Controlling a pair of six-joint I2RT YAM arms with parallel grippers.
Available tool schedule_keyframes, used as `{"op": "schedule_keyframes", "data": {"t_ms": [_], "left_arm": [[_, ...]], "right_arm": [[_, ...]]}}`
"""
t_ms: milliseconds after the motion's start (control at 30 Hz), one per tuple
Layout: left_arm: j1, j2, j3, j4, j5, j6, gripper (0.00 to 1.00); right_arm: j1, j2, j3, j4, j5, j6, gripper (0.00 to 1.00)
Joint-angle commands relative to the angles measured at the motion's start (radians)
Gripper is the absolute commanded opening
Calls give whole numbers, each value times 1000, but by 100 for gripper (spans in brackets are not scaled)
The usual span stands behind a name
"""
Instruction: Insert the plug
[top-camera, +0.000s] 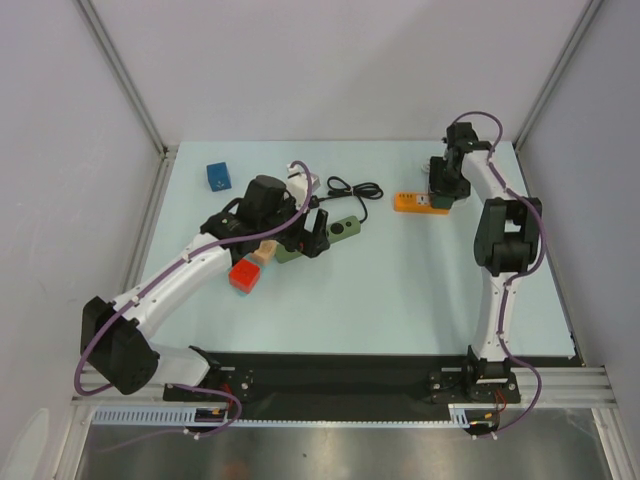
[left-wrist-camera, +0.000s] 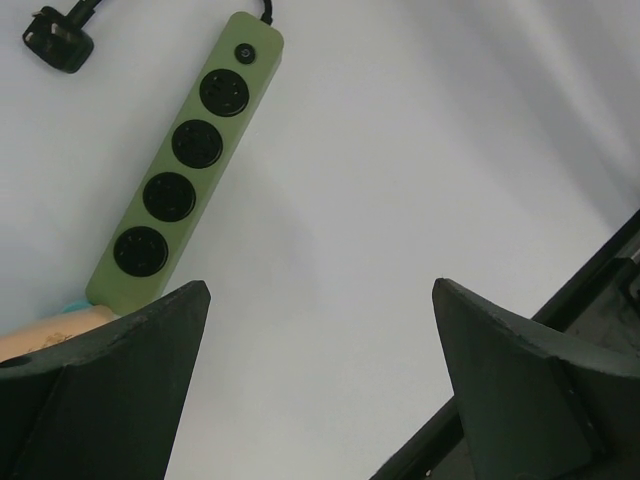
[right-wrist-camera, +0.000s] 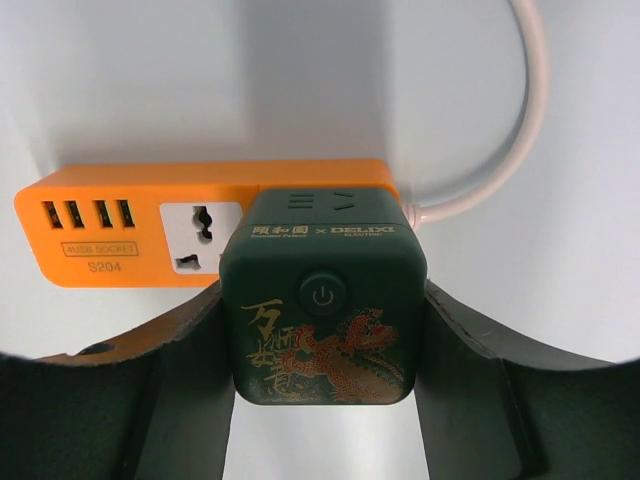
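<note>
- Plug (right-wrist-camera: 325, 300) — a dark green cube, pinched between the right fingers (right-wrist-camera: 480, 380), sits at one end of the orange power strip (right-wrist-camera: 130, 225), at the far right of the counter (top-camera: 400, 290).
- Green power strip (left-wrist-camera: 185, 165) — lies under the left fingers (left-wrist-camera: 110, 390), which are spread wide.

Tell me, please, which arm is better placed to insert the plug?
Right: the right end effector grips the dark green plug cube at the orange power strip; the left end effector hangs open, empty, near the green strip.
</note>
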Motion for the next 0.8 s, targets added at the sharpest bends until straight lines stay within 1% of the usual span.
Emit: {"op": "schedule_keyframes", "data": {"t_ms": [0, 33, 67, 133, 167, 200, 233, 267, 333, 367, 433, 467, 533, 567, 600, 633, 667, 700, 733, 767], "left_arm": [[8, -26, -9, 26, -88, -20, 100], [7, -22, -9, 24, -129, -34, 100], [11, -12, -4, 26, -140, -40, 100], [19, 8, 11, 21, -158, -61, 100], [29, 30, 43, 13, -160, -71, 100], [37, 44, 65, 4, -163, -80, 100], [46, 54, 88, -19, -169, -100, 100], [69, 67, 138, -30, -188, -112, 100], [98, 101, 194, -48, -220, -150, 98], [137, 115, 255, -56, -294, -160, 98], [177, 161, 330, -80, -387, -163, 97], [224, 176, 399, -82, -468, -158, 96], [275, 242, 467, -82, -537, -135, 94], [322, 274, 525, -77, -574, -127, 94], [345, 305, 551, -73, -633, -115, 93], [368, 381, 579, -63, -636, -108, 92], [411, 423, 638, -62, -636, -100, 92], [430, 469, 671, -66, -620, -86, 91], [460, 579, 704, -73, -611, -81, 90], [474, 631, 791, -89, -608, -81, 89]], "right_arm": [[-79, 64, -99, -241, 177, 3, 7], [-82, 59, -99, -241, 180, 7, 7], [-85, 50, -96, -241, 178, 10, 9], [-82, 35, -76, -234, 159, 10, 19], [-77, 29, -69, -230, 142, 10, 40], [-74, 21, -58, -227, 142, 10, 50], [-68, 15, -40, -223, 133, 13, 70], [-66, 9, -27, -220, 102, 13, 79], [-53, -16, -6, -207, 97, 22, 96], [-50, -25, 19, -207, 90, 20, 100], [-45, -60, 37, -204, 94, 25, 100], [-45, -76, 43, -197, 93, 27, 100], [-46, -134, 37, -188, 94, 30, 100], [-46, -157, 33, -186, 91, 39, 100], [-46, -189, -4, -163, 88, 43, 100], [-43, -220, -31, -146, 86, 48, 100], [-39, -293, -71, -102, 77, 54, 100], [-11, -329, -146, -73, 70, 69, 100], [3, -362, -197, -39, 47, 76, 100], [21, -428, -240, 37, 31, 80, 100]]}}
